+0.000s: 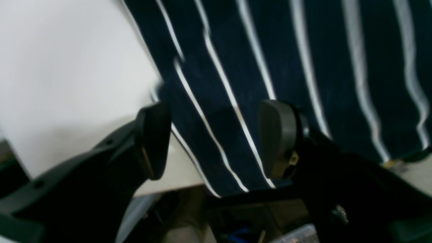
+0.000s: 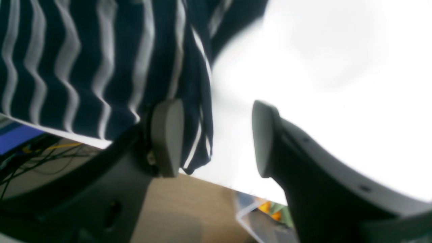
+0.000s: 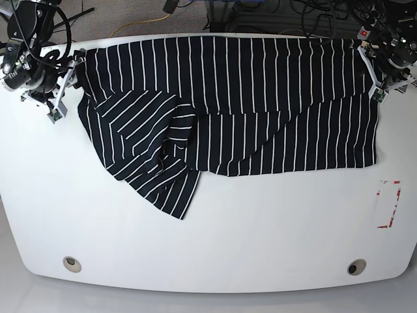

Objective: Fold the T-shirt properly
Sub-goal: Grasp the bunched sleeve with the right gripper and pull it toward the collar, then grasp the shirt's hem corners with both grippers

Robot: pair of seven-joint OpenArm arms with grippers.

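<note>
Black striped T-shirt (image 3: 260, 104) sprawls on the white counter (image 3: 208, 248); both grippers, left (image 1: 216, 141) and right (image 2: 216, 138), straddle far corners, fingers parted, nothing pinched, apparently poised to grab.

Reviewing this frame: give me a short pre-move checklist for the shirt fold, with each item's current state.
1. T-shirt fully on the table: ok in the base view.
2. Shirt lying flat: not ok, one end is bunched and folded over itself.
3. Left claw straddling the shirt's edge: ok, jaws apart with fabric between.
4. Right claw holding fabric: no; jaws apart, fabric beside one finger.
5. Both claws at the far corners: ok.
</note>
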